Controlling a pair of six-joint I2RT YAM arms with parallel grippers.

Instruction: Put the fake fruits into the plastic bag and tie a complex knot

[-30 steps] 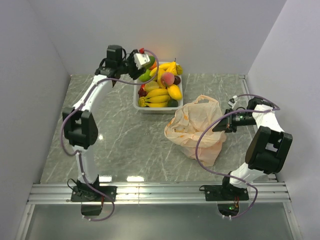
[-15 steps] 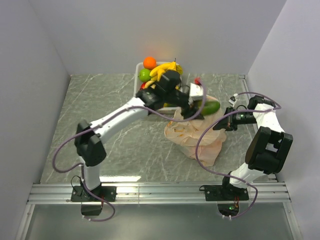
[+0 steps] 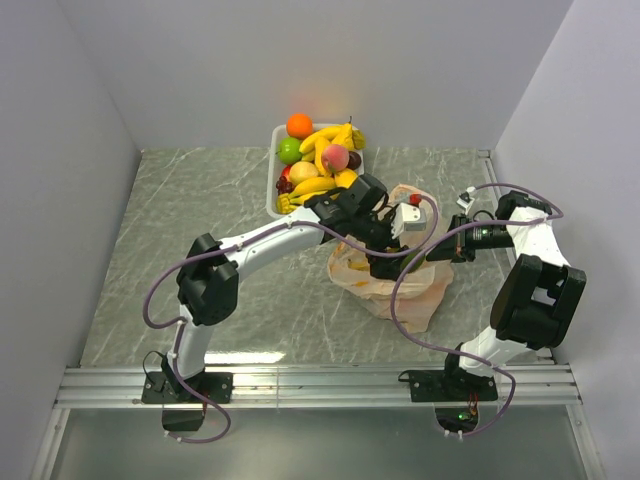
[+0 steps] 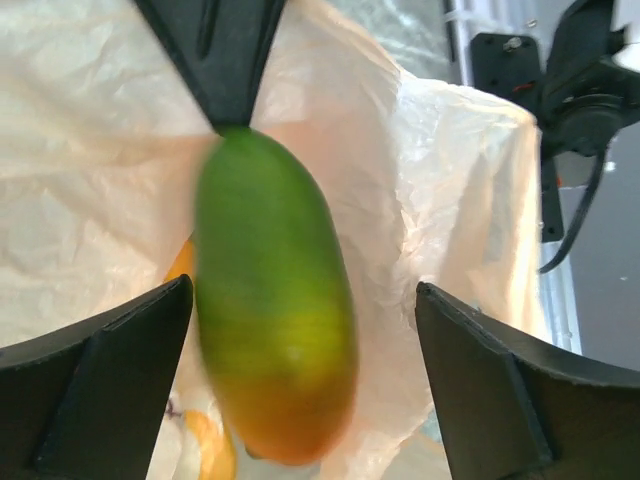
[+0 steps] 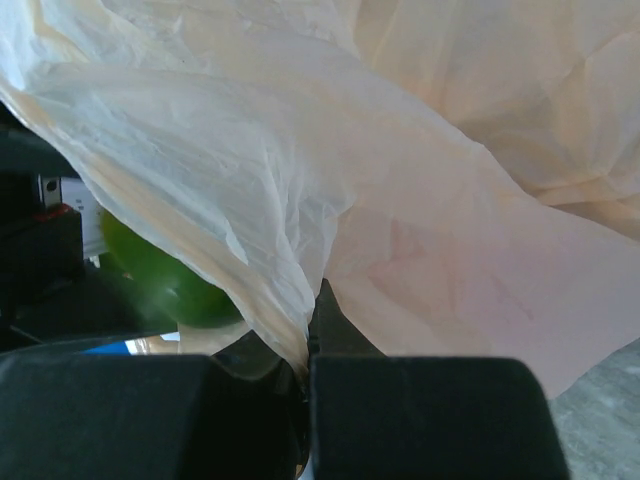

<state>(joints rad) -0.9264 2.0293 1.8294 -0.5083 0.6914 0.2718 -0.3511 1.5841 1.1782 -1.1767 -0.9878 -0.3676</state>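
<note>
The left tool point(image 4: 305, 290) is being held wide open over the mouth of the bag point(image 4: 455, 190), and nothing is being squeezed by it. A mango point(image 4: 272, 310), green on top and orange at its low end, is being seen between the two fingers point(image 4: 95, 390). It is blurred, and a wide gap is being left between it and the right-hand finger. Whether the other finger is being touched cannot be told. Under the mango, bits of yellow-orange fruit point(image 4: 205, 445) are being shown inside the bag.

The right tool point(image 5: 308, 350) is being kept clenched on the bag's edge. A fold of the thin peach plastic is being pinched between its fingers point(image 5: 420, 410), and that side of the bag is being held up by it. In the right wrist view, the green mango is being seen at the left, partly hidden by the plastic.

From above, the left arm is being stretched across the bench point(image 3: 200, 210) to the bag, which is being rested on the bench near the right arm. Just behind the bag, the other fruits point(image 3: 322, 165) are being held in a white tray point(image 3: 272, 195). An orange point(image 3: 299, 125) and a lime point(image 3: 290, 150) are being shown at its far end, with bananas point(image 3: 330, 135) and a peach point(image 3: 335, 157) beside them.
</note>
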